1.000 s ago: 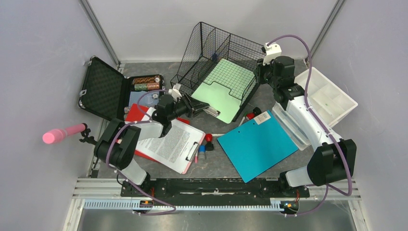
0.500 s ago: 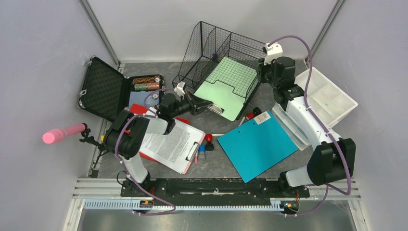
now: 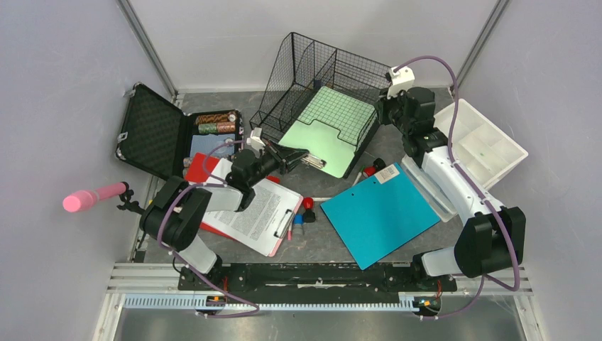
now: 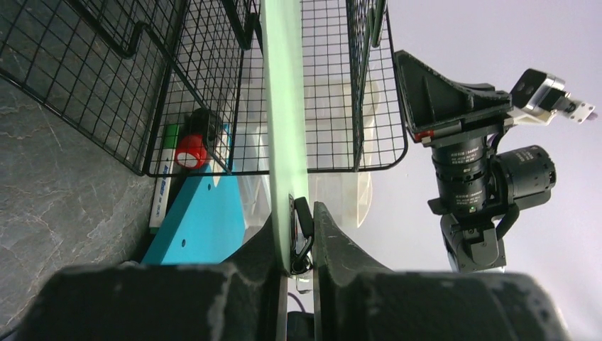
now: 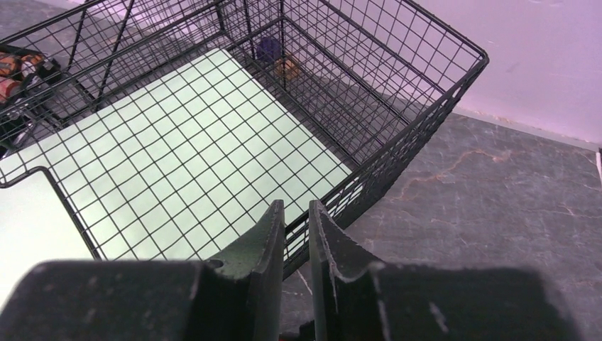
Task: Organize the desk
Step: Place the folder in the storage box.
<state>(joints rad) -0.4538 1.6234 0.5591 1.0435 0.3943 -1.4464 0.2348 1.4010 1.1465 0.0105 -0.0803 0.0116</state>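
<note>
Your bench lies under everything, with the rail along its near edge. Left of centre, your left hand is clamped on the clip end of the green clipboard, which lies partly inside the wire basket at the far edge. Your right hand pinches the basket's right wall, fingers nearly together.

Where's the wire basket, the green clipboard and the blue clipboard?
wire basket [image 3: 355,67]: top view, on its far mesh wall.
green clipboard [image 3: 323,145]: top view, on the bare end sticking out of the basket.
blue clipboard [image 3: 380,213]: top view, on the middle of its board.
</note>
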